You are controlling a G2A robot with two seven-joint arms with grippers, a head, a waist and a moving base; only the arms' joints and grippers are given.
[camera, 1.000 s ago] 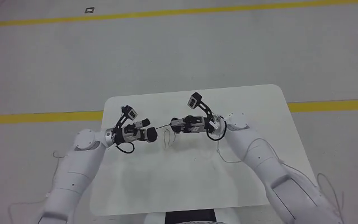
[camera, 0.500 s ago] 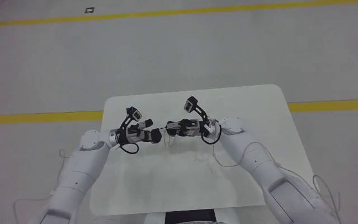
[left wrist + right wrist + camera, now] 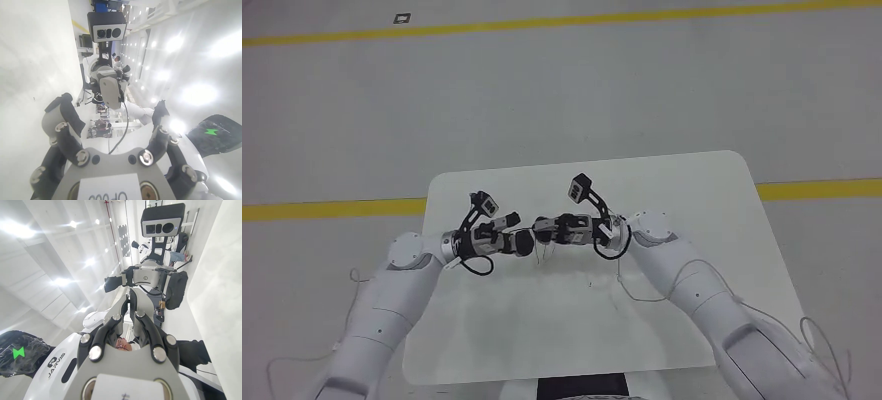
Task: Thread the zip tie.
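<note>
**Entry: two arms over the white table (image 3: 692, 200), tips almost nose to nose near its middle**

- **Left end effector (image 3: 519, 242).** From above it is a dark cluster of parts, and its fingers cannot be read there. The left wrist view settles it. The end effector is released, with the two black-padded fingers (image 3: 65, 111) spread wide and open air between them. The right wrist view agrees. It shows the same end effector head-on and farther off, with one finger splayed to each side of its grey palm.

- **Right end effector (image 3: 543, 229).** Clenched. In the right wrist view the two fingers (image 3: 139, 306) lie pressed together with hardly a gap. What they pinch is hidden from that side. The left wrist view shows this end effector from the front.

- **Zip tie (image 3: 126, 121).** A thin black strand, plain in the left wrist view. One end is gripped at the tip of the right end effector, above the table. The free length curves down through the gap between the left end effector's spread fingers, toward its palm. As far as I can see it touches neither finger. From above it is a faint dark thread between the two tips, too fine to follow
</note>
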